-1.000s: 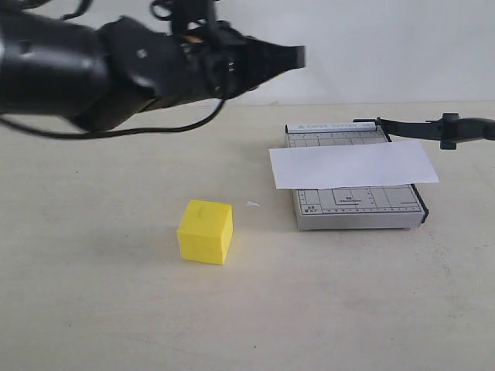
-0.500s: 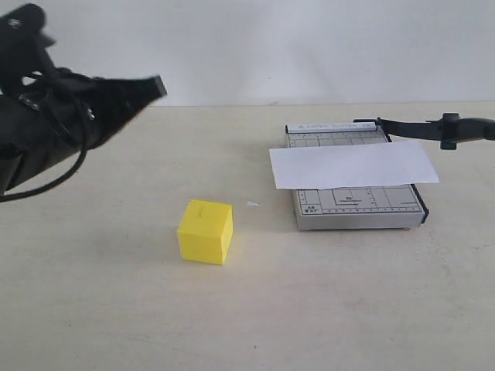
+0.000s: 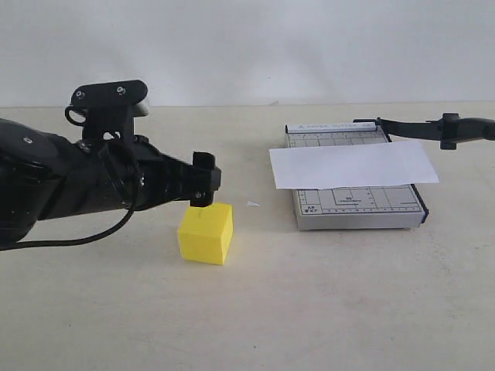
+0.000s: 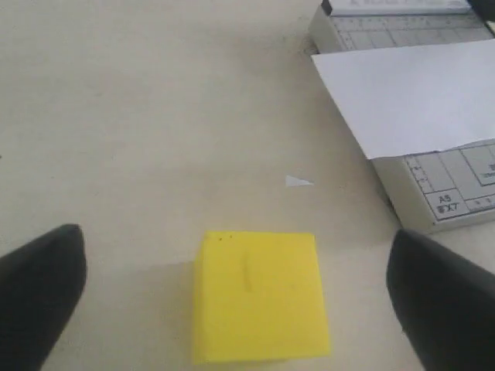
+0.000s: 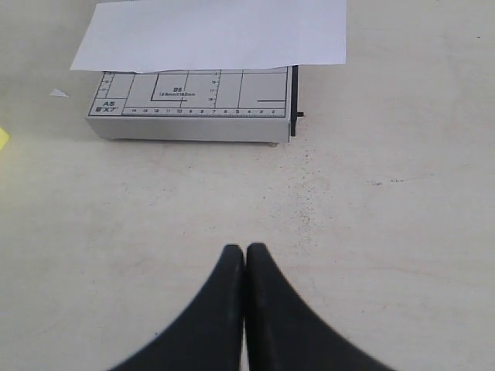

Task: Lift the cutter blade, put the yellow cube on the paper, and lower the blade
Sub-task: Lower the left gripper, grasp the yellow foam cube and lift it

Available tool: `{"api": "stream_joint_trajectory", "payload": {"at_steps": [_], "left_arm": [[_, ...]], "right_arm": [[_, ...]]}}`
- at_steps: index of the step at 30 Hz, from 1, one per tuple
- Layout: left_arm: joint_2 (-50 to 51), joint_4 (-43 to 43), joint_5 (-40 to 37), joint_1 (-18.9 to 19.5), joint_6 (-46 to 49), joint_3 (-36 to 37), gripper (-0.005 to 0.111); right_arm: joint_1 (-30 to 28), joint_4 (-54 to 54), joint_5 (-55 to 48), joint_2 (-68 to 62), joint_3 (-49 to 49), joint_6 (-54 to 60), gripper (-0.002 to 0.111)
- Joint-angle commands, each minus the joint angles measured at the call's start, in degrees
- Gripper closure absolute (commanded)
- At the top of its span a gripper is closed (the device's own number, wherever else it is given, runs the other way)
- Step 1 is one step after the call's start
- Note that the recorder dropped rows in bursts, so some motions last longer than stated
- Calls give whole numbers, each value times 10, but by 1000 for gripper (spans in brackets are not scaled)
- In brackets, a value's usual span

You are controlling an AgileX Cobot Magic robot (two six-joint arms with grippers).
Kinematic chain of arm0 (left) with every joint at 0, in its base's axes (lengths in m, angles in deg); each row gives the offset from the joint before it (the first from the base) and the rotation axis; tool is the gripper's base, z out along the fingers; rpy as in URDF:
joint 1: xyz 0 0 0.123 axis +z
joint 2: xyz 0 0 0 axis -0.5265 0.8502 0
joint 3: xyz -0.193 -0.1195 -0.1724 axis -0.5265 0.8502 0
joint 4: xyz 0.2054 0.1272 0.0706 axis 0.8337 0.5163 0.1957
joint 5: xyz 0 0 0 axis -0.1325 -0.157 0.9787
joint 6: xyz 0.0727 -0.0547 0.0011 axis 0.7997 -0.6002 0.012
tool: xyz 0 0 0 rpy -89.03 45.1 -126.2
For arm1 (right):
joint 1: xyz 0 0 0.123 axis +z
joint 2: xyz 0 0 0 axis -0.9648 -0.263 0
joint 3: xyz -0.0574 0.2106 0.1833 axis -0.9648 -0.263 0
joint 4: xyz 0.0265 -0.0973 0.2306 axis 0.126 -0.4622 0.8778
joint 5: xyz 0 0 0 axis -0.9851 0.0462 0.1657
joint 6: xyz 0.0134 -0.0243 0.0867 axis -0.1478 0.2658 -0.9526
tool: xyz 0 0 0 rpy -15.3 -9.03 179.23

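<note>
The yellow cube (image 3: 205,233) rests on the table, left of the grey trimmer board (image 3: 363,209). My left gripper (image 3: 206,179) hangs just over the cube's top, open. In the left wrist view the cube (image 4: 259,297) lies between the spread black fingers (image 4: 42,286), untouched. The white paper (image 3: 352,164) lies across the board and overhangs both sides. The cutter blade (image 3: 433,128) is lifted off the board and reaches out to the right. My right gripper (image 5: 245,251) is shut and empty above bare table, short of the board (image 5: 193,108) and paper (image 5: 209,35).
A tiny white scrap (image 3: 252,204) lies on the table between cube and board, also seen as the scrap (image 4: 298,182) in the left wrist view. The beige table (image 3: 325,301) runs to a white wall behind.
My left arm has swung down from high at the upper left and now sits low over the cube. Cube, paper, board and blade have stayed put.
</note>
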Motion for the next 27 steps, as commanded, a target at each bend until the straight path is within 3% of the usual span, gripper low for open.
{"api": "stream_joint_trajectory", "payload": {"at_steps": [1,20,23,27], "left_arm": [[23,-10,-30,-1,-2,3,1],[124,0,-70,-1,0,-59,2],[128,0,-70,-1,1,-62,10],[136,2,-86,-1,6,-62,35]], "right_arm": [[1,1,6,-2,4,4,108],[1,1,13,-2,4,4,108],[1,1,13,-2,4,4,108],[1,1,15,-2,4,4,108]]}}
